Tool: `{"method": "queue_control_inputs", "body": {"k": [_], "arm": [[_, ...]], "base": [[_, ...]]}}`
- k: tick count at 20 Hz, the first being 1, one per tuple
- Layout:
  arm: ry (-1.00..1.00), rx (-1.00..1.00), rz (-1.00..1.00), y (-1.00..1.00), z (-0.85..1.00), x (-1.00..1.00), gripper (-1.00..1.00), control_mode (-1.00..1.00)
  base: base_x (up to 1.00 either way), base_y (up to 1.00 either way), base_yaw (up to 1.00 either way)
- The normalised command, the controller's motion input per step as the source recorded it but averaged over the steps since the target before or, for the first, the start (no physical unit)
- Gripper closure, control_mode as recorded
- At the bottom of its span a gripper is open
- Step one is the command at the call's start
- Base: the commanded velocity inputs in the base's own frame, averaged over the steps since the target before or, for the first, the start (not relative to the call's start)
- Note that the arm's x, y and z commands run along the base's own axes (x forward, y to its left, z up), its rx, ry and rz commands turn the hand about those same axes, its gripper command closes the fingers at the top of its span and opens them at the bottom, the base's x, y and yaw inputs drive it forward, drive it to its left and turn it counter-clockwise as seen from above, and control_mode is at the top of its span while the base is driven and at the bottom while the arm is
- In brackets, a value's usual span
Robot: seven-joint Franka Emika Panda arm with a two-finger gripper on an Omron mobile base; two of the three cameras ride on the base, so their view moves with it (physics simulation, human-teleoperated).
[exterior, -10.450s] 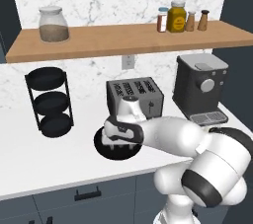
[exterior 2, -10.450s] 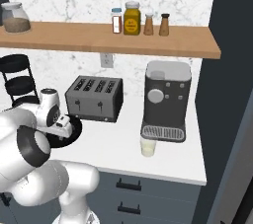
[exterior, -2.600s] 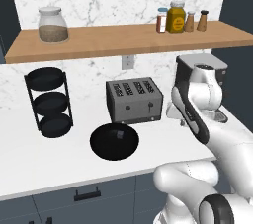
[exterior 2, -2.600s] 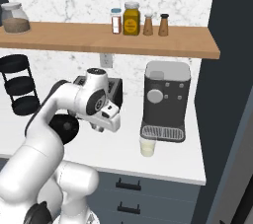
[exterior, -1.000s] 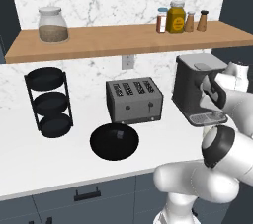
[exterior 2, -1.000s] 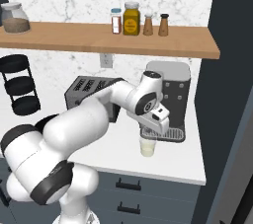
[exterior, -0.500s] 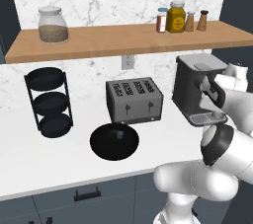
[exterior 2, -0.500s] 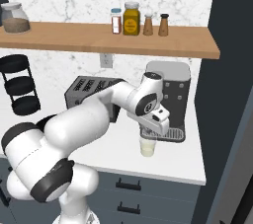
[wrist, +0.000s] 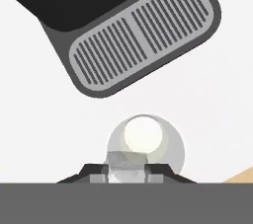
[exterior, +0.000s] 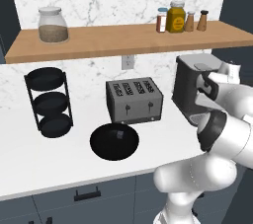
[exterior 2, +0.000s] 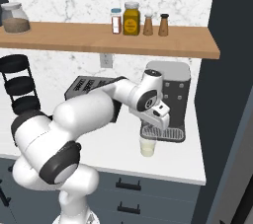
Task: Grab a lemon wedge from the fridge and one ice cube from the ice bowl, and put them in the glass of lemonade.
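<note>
We have the gripper [wrist: 126, 172] clamped on the ice cube [wrist: 126, 163] — right over the glass of lemonade [wrist: 145, 144], by the coffee machine's drip tray [wrist: 143, 38].

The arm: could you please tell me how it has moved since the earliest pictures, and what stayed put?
The arm swung from the ice bowl rightward to above the glass. The gripper is shut on the ice cube over the glass. Bowl, toaster and coffee machine stayed put.
</note>
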Motion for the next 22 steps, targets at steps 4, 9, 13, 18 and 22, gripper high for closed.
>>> {"method": "queue_control_inputs", "body": {"k": [4,9,13,18,22], "arm": [[-0.08,0.00,0.00,-0.09,-0.04,-0.24,1.00,-1.00],[-0.11,0.00,0.00,-0.09,0.00,-0.24,1.00,-1.00],[0.00,0.00,-0.02,0.00,0.00,0.00,1.00,-1.00],[0.00,0.00,-0.08,0.00,-0.06,0.15,1.00,-1.00],[0.00,0.00,-0.02,-0.01,-0.06,0.17,1.00,-1.00]], "base": [[0.00,0.00,0.00],[0.00,0.00,0.00],[0.00,0.00,0.00],[0.00,0.00,0.00],[0.00,0.00,0.00]]}}
